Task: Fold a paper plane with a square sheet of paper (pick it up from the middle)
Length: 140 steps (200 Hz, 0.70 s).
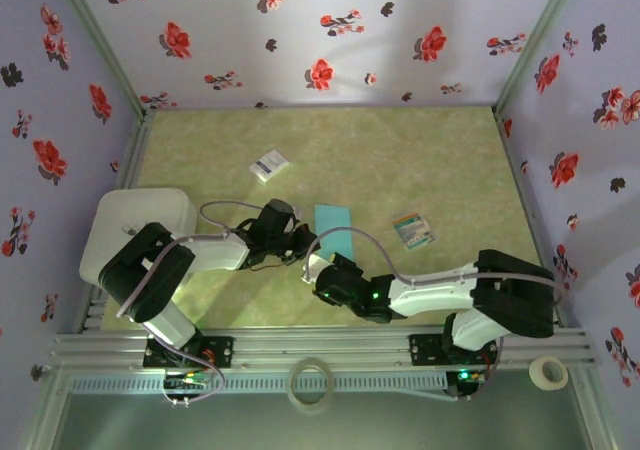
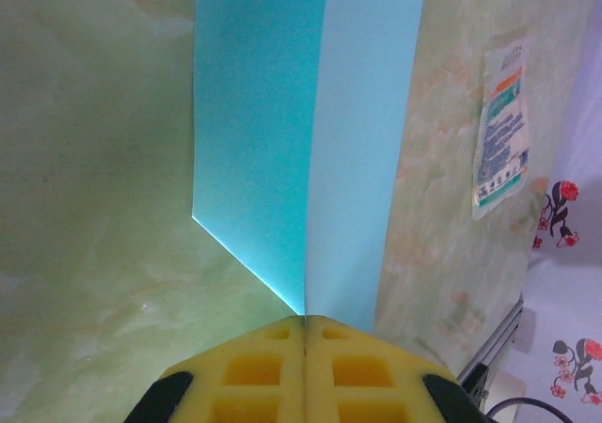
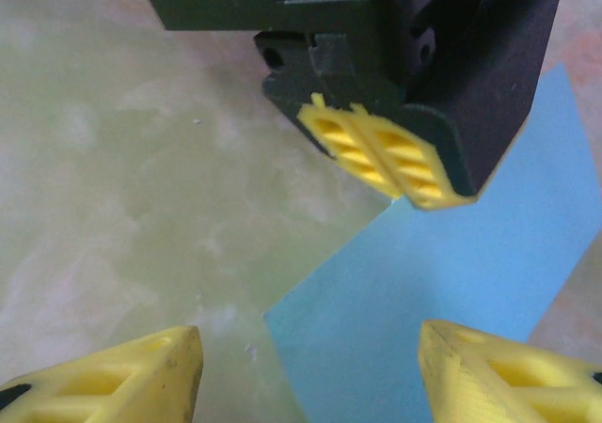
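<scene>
The left end effector (image 2: pixel 305 321) has its yellow pads pressed together on the near edge of the square sheet of paper (image 2: pixel 282 113), right where a lengthwise crease runs into the seam between the pads. The teal sheet stretches away from that pinch over the green marbled table (image 1: pixel 420 150), near its middle, one half darker than the other along the crease. The right end effector (image 3: pixel 310 348) hangs just beside the left one, fingers spread wide, with a corner of the sheet below the gap between them. A printed sachet (image 1: pixel 412 229) lies to the right of the paper, apart from it. A small white card (image 1: pixel 268 164) sits farther back on the left.
</scene>
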Available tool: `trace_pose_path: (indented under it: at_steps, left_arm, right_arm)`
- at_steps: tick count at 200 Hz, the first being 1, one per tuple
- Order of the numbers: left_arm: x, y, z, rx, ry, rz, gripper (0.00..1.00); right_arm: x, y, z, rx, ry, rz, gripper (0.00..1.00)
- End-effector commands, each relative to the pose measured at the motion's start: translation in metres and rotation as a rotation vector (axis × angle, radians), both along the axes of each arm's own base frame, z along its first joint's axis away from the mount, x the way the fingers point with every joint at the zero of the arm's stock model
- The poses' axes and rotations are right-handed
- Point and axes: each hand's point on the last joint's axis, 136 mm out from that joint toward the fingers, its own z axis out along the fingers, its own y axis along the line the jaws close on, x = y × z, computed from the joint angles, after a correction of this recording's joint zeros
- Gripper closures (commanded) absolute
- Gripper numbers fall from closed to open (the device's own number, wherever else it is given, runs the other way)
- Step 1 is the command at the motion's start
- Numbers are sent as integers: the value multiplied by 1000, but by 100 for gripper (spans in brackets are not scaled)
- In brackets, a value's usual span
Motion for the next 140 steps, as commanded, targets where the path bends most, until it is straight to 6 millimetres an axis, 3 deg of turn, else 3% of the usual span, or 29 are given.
trace_pose_path:
  at_steps: [1,53,140]
  left_arm:
    - [1,-1,9,-12,-12,9,100]
    - [1,-2,11,-19,-17,9,100]
    - [1,-2,11,-18,-18,8,100]
  right_arm:
    - [13,5,11,-24,-104,-26,38]
    - [14,-3,7,-19,-102,-61,56]
    - [11,-13,9,28,-91,-85,77]
